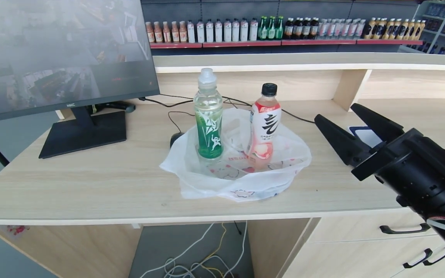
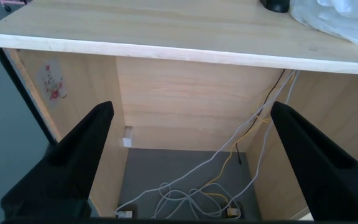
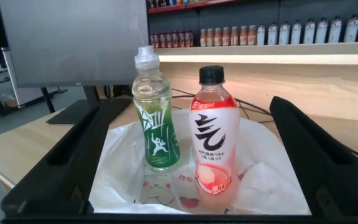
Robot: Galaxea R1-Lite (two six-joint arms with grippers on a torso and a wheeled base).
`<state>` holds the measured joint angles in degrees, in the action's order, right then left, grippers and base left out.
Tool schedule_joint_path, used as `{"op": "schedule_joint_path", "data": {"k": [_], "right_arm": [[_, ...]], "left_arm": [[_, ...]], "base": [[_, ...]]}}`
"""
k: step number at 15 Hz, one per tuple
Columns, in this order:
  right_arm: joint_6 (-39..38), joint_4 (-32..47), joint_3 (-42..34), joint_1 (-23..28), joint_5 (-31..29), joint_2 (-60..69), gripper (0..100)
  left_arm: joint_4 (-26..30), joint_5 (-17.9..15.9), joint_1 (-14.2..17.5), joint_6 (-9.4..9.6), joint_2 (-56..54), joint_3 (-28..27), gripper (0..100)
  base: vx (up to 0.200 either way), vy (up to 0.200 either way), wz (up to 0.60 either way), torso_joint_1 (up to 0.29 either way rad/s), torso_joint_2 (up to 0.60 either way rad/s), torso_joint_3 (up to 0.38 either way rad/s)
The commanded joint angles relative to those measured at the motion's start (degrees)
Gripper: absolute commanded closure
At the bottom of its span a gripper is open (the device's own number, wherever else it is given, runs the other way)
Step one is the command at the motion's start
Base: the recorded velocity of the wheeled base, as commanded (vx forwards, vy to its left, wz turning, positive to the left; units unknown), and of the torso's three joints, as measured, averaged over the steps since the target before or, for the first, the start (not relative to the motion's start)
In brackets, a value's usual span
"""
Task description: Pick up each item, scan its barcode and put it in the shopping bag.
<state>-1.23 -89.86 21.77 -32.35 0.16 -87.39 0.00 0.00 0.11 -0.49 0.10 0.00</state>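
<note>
White plastic shopping bag sits slumped open on the wooden counter, with a green-labelled bottle at left and a pink-labelled bottle at right upright in its folds. Bagging looks done. The right gripper hangs spread to the right of the bag, and the left gripper, also spread, is in front of the counter's near edge. The next move is likely a check for unscanned items.

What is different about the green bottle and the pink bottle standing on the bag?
The green bottle is taller; the pink bottle is shorter. The green bottle has a pale, see-through cap, the pink bottle a black one. The green bottle wears a green label, the pink bottle a white and pink one. Both stand upright, side by side, on the spread-out white shopping bag.
</note>
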Motion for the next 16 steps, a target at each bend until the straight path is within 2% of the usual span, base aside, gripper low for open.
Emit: {"op": "schedule_joint_path", "data": {"k": [1, 5, 7, 16], "right_arm": [[0.0, -0.1, -0.6, -0.1, 0.1, 1.2, 0], [0.0, -0.1, -1.2, 0.6, 0.1, 1.8, 0], [0.6, -0.1, -1.1, 2.6, 0.1, 1.5, 0], [0.8, -0.1, -2.1, 2.7, 0.2, 2.4, 0]], "left_arm": [[0.0, 0.0, 0.0, -0.04, 0.0, 0.0, 0], [0.0, 0.0, 0.0, -0.04, 0.0, 0.0, 0], [0.0, 0.0, 0.0, -0.22, 0.1, 0.0, 0], [0.0, 0.1, 0.0, -0.13, 0.1, 0.0, 0]], "base": [[0.0, -0.2, 0.0, 0.007, 0.0, 0.002], [0.0, -0.2, 0.0, 0.0, 0.0, 0.002], [0.0, -0.2, 0.0, 0.002, 0.0, 0.002], [0.0, -0.2, 0.0, 0.003, 0.0, 0.005]]}}
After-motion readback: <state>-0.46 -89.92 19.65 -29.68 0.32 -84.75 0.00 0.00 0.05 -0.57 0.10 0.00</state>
